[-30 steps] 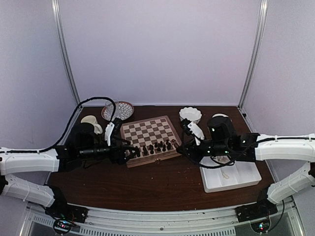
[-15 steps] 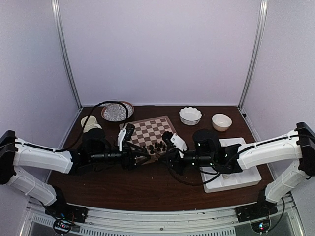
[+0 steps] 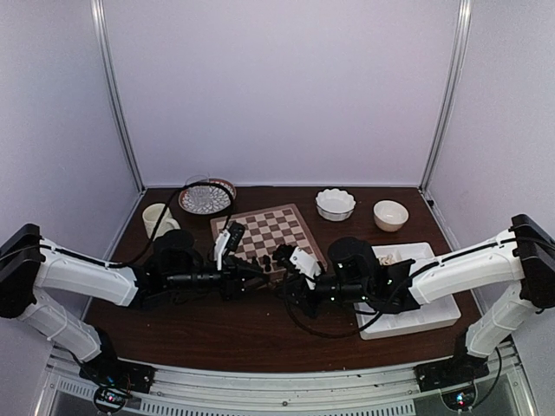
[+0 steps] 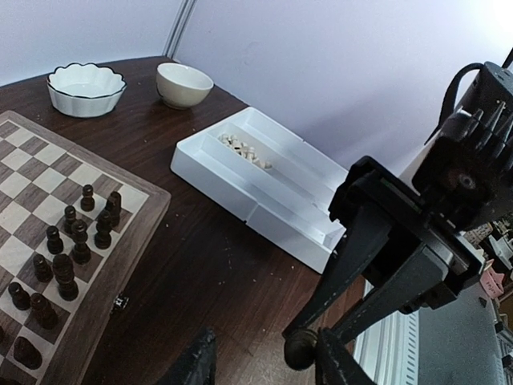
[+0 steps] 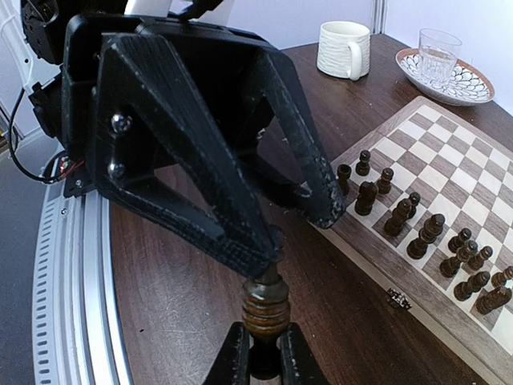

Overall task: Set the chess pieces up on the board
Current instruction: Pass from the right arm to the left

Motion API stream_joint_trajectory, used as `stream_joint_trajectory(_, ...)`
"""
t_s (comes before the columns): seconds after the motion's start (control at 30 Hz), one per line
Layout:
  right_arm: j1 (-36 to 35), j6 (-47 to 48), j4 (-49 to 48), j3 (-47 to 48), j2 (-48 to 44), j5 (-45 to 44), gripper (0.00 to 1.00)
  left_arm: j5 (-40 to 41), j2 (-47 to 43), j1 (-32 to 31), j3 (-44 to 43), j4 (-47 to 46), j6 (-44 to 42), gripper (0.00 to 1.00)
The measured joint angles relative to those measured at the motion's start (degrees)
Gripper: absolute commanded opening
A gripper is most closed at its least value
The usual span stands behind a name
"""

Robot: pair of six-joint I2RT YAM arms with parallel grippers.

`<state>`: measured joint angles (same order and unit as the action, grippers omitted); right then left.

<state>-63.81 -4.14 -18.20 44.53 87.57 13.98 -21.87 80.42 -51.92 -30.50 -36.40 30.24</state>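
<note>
The two arms meet low over the surface, just off the near edge of the board. The right pincer is clamped on the lower part of a dark piece, a turned figure with a ringed stem, which it holds clear of the board. The left pincer faces it with its jaws parted on either side of that piece. In the left wrist view, one finger is close beside the piece and the other is well apart from it. From the right wrist view one left fingertip sits right at the top of the piece; whether it touches cannot be told.

On the board, the other dark pieces stand in a loose double row along the near side, and the squares behind them are bare. To the right of the board lies a white divided tray, with pale pieces heaped in one long compartment. Beyond the board stand a scalloped white bowl and a cream bowl. On the left side are a ribbed mug and a glass on a patterned plate.
</note>
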Motion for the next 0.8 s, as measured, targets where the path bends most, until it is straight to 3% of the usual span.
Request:
stream_joint_trajectory(0.17, -0.09, 0.0, -0.44, 0.0, -0.02, -1.05, 0.08, -0.59, 0.42, 0.0, -0.33, 0.02, 0.09, 0.44)
stream_joint_trajectory(0.23, -0.09, 0.0, -0.48, 0.0, -0.02, -1.31, 0.09, -1.11, 0.48, 0.0, -0.46, 0.02, 0.17, 0.39)
stream_joint_trajectory(0.43, -0.09, 0.2, -0.5, 0.0, -0.02, -1.64, 0.09, -2.27, 0.63, 0.0, -1.03, 0.0, 0.61, 0.12)
stream_joint_trajectory(0.6, -0.09, 0.44, -0.44, 0.0, -0.02, -2.03, 0.09, -3.3, 0.68, 0.0, -1.27, 0.0, 0.35, 0.05)
stream_joint_trajectory(0.8, -0.09, 1.01, -0.42, 0.0, -0.02, -2.51, 0.24, -3.96, 1.33, 0.02, -1.92, 0.0, 0.37, 0.0)
